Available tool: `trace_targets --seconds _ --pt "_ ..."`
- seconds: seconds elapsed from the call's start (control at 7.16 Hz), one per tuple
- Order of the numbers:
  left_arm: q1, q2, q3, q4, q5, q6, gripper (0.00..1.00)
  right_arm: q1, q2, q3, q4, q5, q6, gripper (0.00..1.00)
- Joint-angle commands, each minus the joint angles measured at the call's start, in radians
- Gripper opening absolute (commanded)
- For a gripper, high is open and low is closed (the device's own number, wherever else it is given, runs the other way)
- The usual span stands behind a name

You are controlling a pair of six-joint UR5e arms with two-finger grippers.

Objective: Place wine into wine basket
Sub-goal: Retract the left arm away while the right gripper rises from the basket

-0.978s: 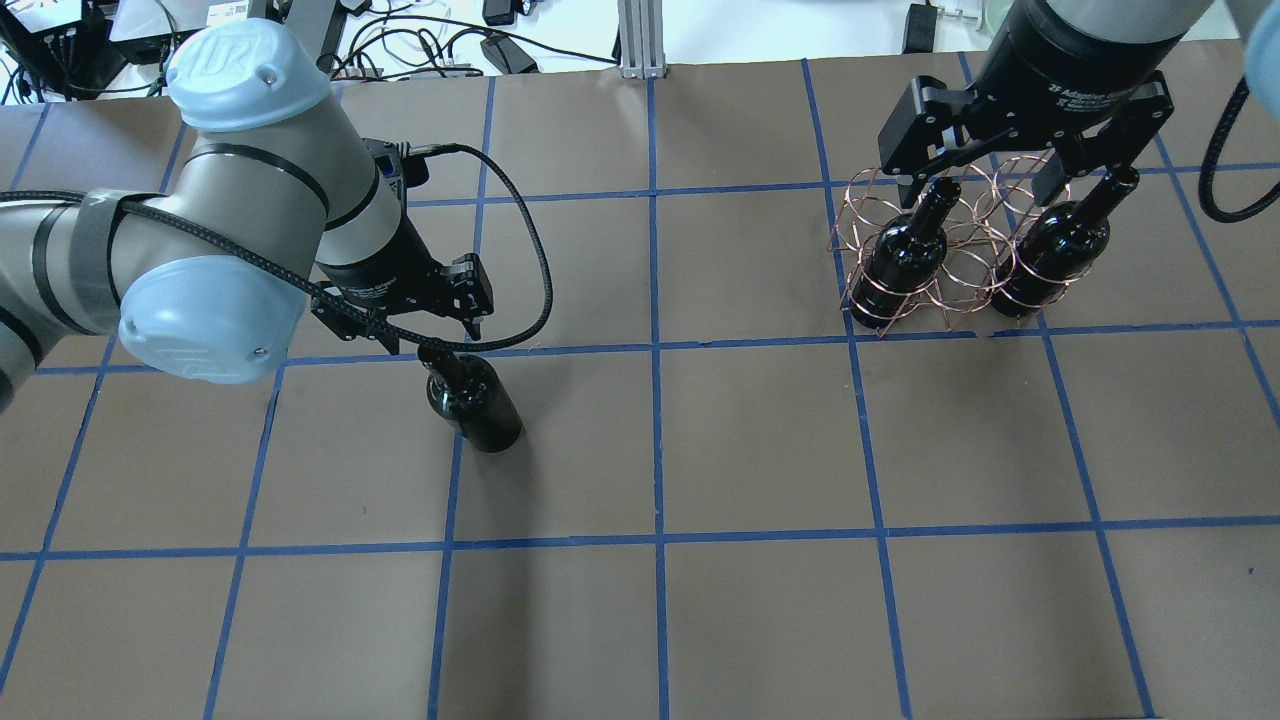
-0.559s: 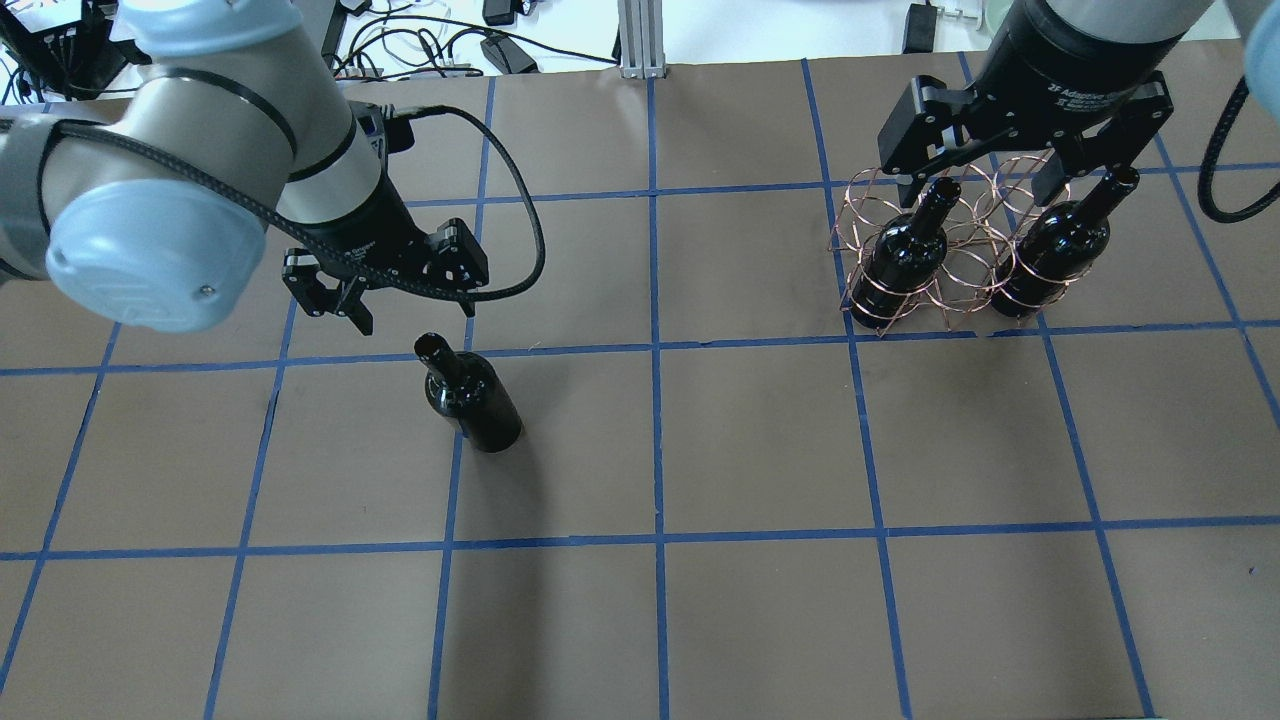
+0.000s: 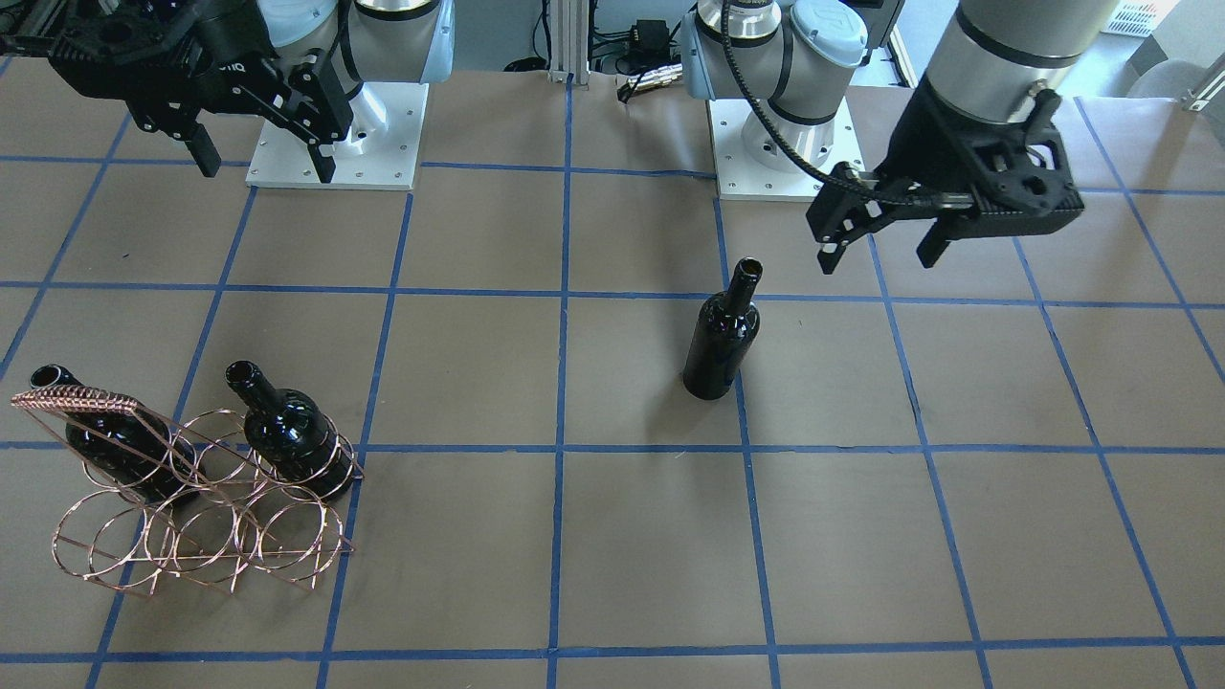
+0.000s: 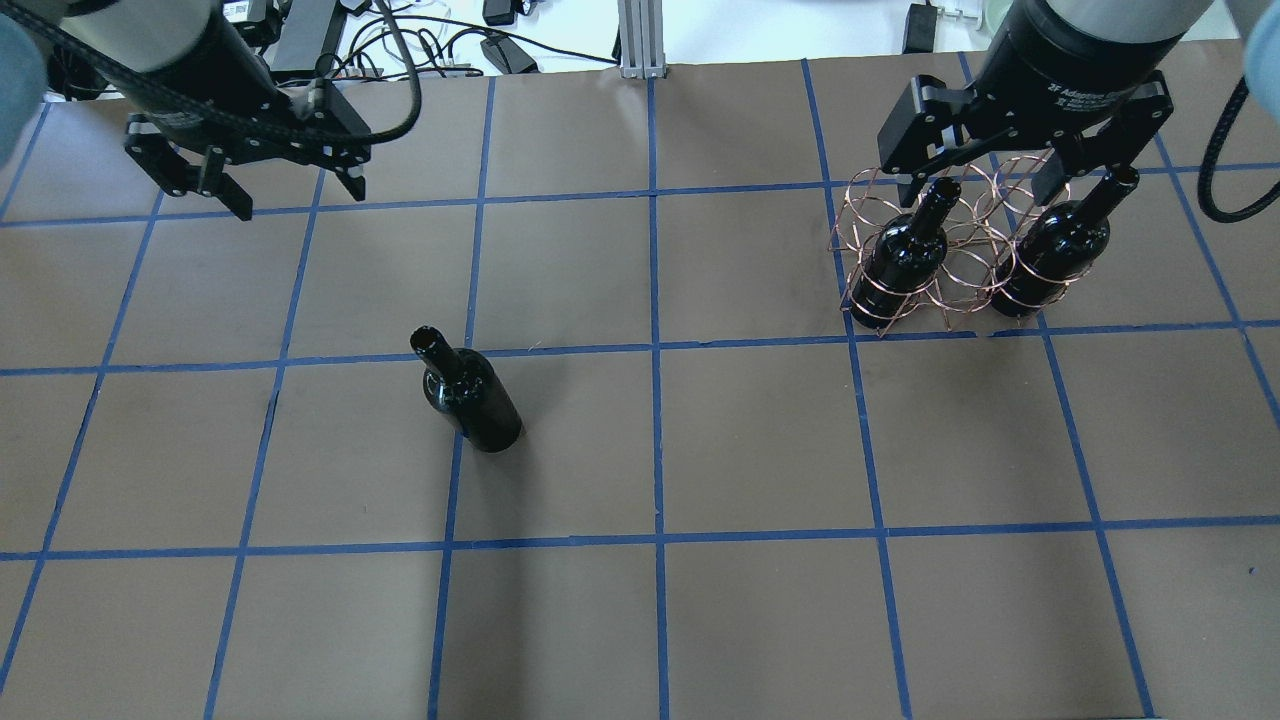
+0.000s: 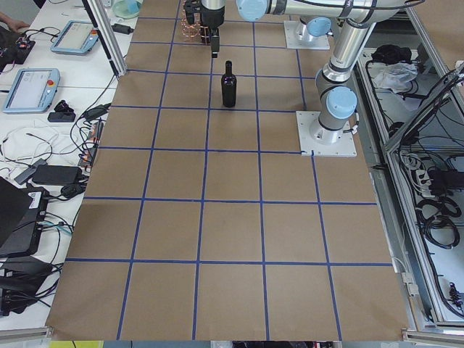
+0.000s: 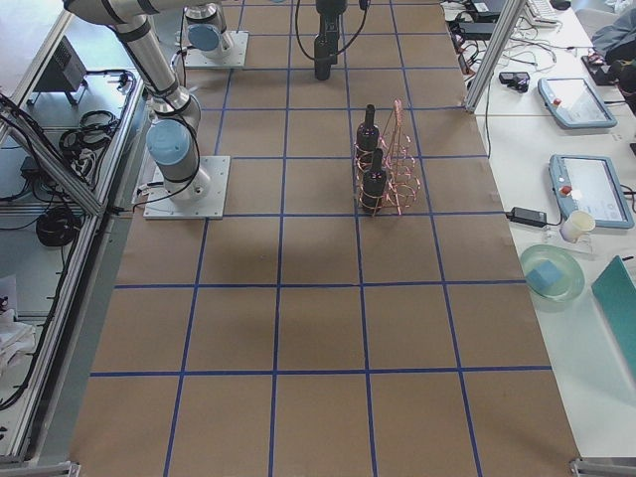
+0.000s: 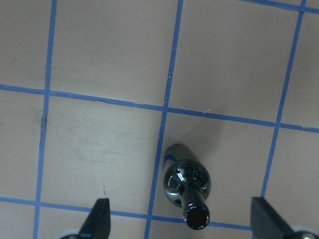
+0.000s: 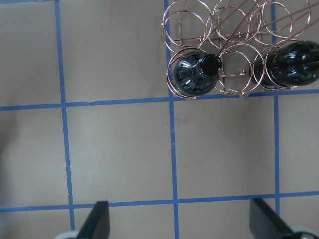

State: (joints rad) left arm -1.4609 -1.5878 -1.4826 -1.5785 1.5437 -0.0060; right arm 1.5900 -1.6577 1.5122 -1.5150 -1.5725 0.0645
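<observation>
The glossy black glass wine bottle stands upright on the brown papered table, well apart from the copper wire basket, where two like bottles sit. We judge it rigid, weighty, slick, breakable and easily toppled, so the slim neck under the lip is the hold. The left gripper and the right gripper both gape wide, empty. The right wrist view shows the free ring between the seated bottles. The left wrist view shows our bottle's open mouth between the fingers.
</observation>
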Motion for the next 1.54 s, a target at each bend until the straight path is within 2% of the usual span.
trace_targets --seconds 0.0,0.28,1.4 --pt "0.184 -0.009 0.016 -0.006 -0.001 0.224 1.00 0.001 0.003 -0.003 -0.002 0.003 0.004 1.00" --pt "0.253 -0.014 0.015 -0.008 0.004 0.317 1.00 0.004 0.004 -0.003 -0.001 0.016 0.004 1.00" --pt "0.234 -0.011 -0.001 -0.011 0.013 0.319 1.00 0.002 0.001 -0.003 0.009 0.008 0.003 1.00"
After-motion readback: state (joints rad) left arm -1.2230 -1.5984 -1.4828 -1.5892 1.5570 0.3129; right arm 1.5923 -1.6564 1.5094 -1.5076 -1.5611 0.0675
